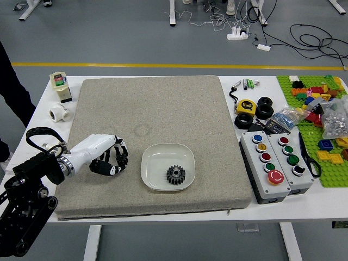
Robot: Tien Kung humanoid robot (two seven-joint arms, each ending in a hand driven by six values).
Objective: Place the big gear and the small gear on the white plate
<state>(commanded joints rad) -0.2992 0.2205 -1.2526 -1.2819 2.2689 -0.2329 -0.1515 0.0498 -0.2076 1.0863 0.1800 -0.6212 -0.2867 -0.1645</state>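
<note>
In the head view, can see the left arm [30,198] reaching in from the picture's left over the gray mat [157,111], with the left hand [103,144] low above it, left of the white plate [154,157]. Held narrow, with the black fingers [120,148] curled inward and the thumb underneath, gripping the small gear [124,160], mostly hidden behind the fingertips. Can make out the big gear [175,175] lying inside the plate, toward its near side, right of centre, near the wall on the right.

At the picture's left, on the white table [334,200], can see a cream-colored device [61,86] and, just nearer, a white pipe fitting [58,113]. Right of the mat, can see a yellow tape measure [246,106] near 3 black rings [243,120], then 2 button boxes [265,187] side by side, with 5 buttons on the left box and 4 on the right. Farther right, can see toy bricks [323,155] and a clear bag [336,120] on green baseplates [333,177]. At the far left edge, can glimpse a person's dark clothing [13,89] beside the table.
</note>
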